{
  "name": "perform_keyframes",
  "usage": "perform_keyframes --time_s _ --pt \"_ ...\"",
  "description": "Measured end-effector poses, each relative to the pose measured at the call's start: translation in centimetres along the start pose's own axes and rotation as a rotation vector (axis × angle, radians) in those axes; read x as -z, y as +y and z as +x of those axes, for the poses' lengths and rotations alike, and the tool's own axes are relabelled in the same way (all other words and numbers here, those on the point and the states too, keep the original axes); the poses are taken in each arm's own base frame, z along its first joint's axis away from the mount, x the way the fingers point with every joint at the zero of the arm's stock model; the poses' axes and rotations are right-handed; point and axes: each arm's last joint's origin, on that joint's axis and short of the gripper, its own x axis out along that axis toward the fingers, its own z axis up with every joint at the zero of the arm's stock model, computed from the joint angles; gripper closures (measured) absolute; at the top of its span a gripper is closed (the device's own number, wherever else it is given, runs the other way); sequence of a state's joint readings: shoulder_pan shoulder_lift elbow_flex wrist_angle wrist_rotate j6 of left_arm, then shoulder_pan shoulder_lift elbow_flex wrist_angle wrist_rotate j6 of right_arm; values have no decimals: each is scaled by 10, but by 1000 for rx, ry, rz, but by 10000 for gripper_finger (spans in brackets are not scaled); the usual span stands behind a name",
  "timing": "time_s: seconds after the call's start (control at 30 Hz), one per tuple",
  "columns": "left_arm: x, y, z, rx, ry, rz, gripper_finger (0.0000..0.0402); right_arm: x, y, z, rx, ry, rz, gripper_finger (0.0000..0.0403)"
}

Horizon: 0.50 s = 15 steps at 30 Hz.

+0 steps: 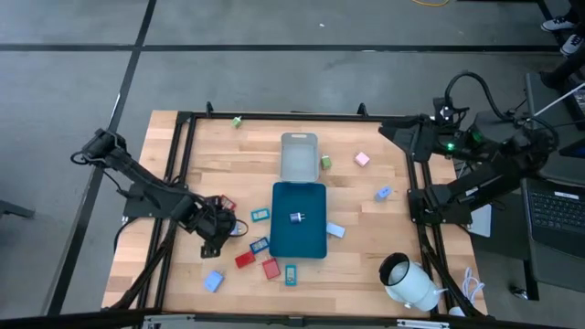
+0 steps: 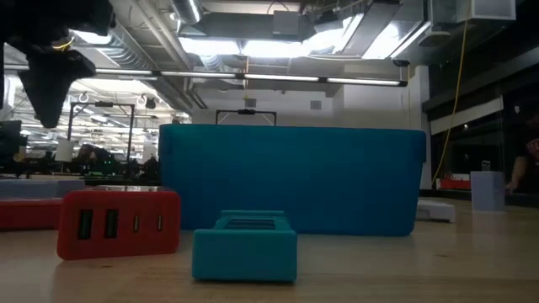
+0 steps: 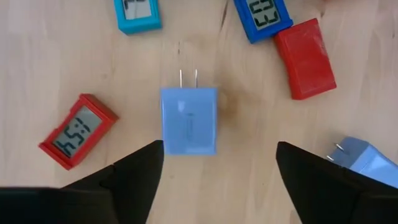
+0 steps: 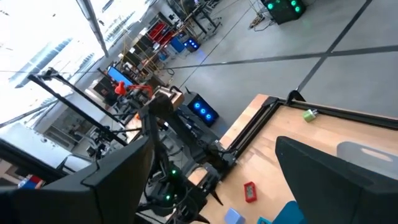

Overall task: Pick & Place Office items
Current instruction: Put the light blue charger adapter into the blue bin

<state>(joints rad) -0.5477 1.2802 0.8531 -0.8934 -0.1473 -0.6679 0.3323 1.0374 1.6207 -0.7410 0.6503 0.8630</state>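
Item one: the left pincer (image 1: 222,226), which we find hovering low over the front-left part of the light wooden table (image 1: 183,164), fingers spread wide and holding nothing. In its wrist view a light blue plug-in charger block (image 3: 189,120) lies flat on the wood between the fingertips, touching neither.

Item two: near that block, a red digital clock (image 3: 77,131), a light blue clock (image 3: 137,14), a dark blue clock (image 3: 262,17) and a red rectangular block (image 3: 306,58), the last two touching.

Item three: the large dark-teal rectangular tray (image 1: 299,219) at table centre, a small item inside; the small grey tray (image 1: 299,157) behind it.

Item four: the right pincer (image 4: 211,186), raised beside the table's right edge, fingers wide apart, empty.
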Motion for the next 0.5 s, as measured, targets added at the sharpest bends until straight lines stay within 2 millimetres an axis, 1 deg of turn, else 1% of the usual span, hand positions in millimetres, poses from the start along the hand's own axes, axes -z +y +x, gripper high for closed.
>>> perform_keyframes --time_s 0.17,0.3,0.5 --pt "-1 7 10 -12 -12 -15 60 3 3 -1 4 -5 -8 55" --pt "4 8 21 0 -26 -25 58 4 4 -3 0 -6 -15 55" --pt "14 15 36 -12 10 -49 65 6 5 -4 -4 -3 -18 55"
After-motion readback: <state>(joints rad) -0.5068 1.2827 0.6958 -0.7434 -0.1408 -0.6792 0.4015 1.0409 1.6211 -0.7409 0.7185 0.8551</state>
